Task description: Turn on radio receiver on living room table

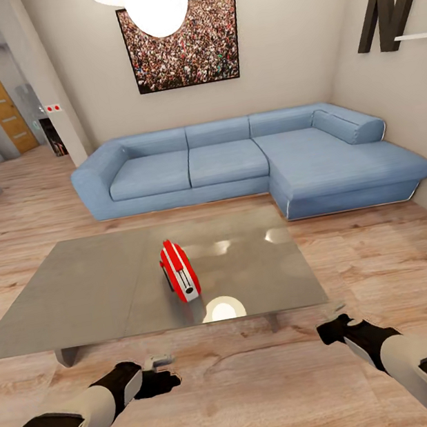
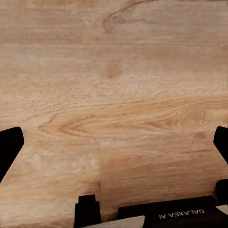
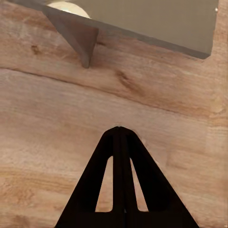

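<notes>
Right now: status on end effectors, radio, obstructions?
Left end effector open, right shut, both empty, low over floor. Radio upright on table, untouched. Nothing on the table between it and the end effectors.

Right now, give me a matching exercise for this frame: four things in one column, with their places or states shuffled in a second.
Things:
1. radio receiver
2. sofa
3. left gripper
4. right gripper

Places or states:
A. fingers pressed together, over bare floor
B. standing on the table
C. against the far wall, beyond the table
D. fingers spread wide, over bare floor

Pairs: 1-B, 2-C, 3-D, 4-A
</notes>
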You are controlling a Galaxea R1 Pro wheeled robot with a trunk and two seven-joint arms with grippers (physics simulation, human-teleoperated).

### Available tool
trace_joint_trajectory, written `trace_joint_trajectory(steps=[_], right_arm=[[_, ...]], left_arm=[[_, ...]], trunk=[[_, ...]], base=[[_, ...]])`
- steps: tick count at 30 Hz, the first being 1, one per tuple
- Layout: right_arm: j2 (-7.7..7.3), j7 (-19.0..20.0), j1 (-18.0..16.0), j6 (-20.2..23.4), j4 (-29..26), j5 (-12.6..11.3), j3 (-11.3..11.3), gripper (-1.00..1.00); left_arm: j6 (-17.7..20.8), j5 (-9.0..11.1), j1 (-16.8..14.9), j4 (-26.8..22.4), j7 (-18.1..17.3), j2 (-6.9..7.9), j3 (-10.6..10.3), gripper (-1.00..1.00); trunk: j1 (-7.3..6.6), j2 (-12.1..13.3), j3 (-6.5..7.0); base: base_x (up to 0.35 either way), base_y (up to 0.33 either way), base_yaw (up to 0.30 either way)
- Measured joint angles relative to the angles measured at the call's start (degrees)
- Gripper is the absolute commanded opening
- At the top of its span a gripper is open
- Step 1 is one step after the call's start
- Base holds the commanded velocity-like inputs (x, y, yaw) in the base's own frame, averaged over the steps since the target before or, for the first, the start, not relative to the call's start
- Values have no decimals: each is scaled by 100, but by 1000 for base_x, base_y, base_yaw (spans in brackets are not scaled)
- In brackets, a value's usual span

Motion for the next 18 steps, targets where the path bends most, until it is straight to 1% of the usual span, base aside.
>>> trace_joint_trajectory(steps=[3, 5, 10, 11, 15, 18], right_arm=[[5, -6, 167, -145, 2, -2, -1, -100], [6, -7, 276, -226, 3, -2, 0, -100], [7, -8, 593, -411, 4, -6, 1, -100], [7, -8, 636, -438, 3, -5, 0, -100], [7, -8, 878, -596, 3, -10, 0, -100], [7, -8, 1097, -684, 4, -10, 1, -100]], left_arm=[[-40, 1, 143, 1, 0, 49, 1, 100], [-149, 1, 248, 1, 0, 74, 1, 100], [-713, 0, 587, 65, -1, 126, -2, 100], [-759, 1, 633, 75, 0, 129, 1, 100], [-1060, -5, 961, 105, 0, 192, 0, 100], [-1411, -4, 1240, 113, 0, 257, -3, 100]], trunk=[[0, 0, 0], [0, 0, 0], [0, 0, 0], [0, 0, 0], [0, 0, 0], [0, 0, 0]], base=[[0, 0, 0], [0, 0, 0], [0, 0, 0], [0, 0, 0], [0, 0, 0], [0, 0, 0]])
